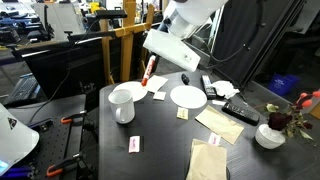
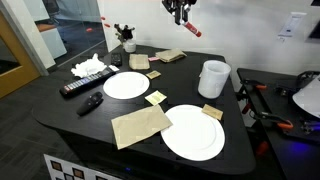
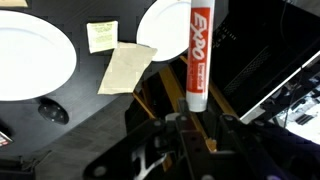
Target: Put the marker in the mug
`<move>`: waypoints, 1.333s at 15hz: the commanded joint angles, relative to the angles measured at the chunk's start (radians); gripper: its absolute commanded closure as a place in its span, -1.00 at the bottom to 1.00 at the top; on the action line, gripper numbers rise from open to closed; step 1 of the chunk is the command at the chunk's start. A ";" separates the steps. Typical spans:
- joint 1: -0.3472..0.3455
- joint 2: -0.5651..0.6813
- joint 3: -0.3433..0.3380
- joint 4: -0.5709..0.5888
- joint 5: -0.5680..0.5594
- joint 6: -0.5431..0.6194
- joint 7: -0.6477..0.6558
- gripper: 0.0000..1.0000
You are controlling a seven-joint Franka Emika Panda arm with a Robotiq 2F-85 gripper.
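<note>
Because the tool (image 3: 196, 120) is clamped on one end of the slim red-and-white plastic marker (image 3: 197, 55), the wrist view shows most of its length jutting free beyond the grip. It looks light, stiff and smooth-barrelled. I judge that a firm pinch across the barrel suits it, though an end-hold like this could let it pivot. In both exterior views the marker hangs in the air, higher than the plain white cylindrical ceramic mug (image 1: 123, 103) and apart from it. The mug stands upright on the black tabletop (image 2: 70, 115). Near the mug lies a flat round white plate (image 1: 187, 96).

Red marker (image 2: 191, 29) aloft, white mug (image 2: 213, 78) on table (image 2: 95, 125)
</note>
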 commanded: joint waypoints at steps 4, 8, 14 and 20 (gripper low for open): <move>-0.033 0.042 -0.014 0.085 0.030 -0.237 -0.204 0.90; -0.039 0.057 -0.014 0.111 0.024 -0.355 -0.305 0.90; -0.048 0.091 -0.015 0.137 0.014 -0.499 -0.510 0.90; -0.045 0.115 -0.013 0.126 -0.013 -0.521 -0.719 0.90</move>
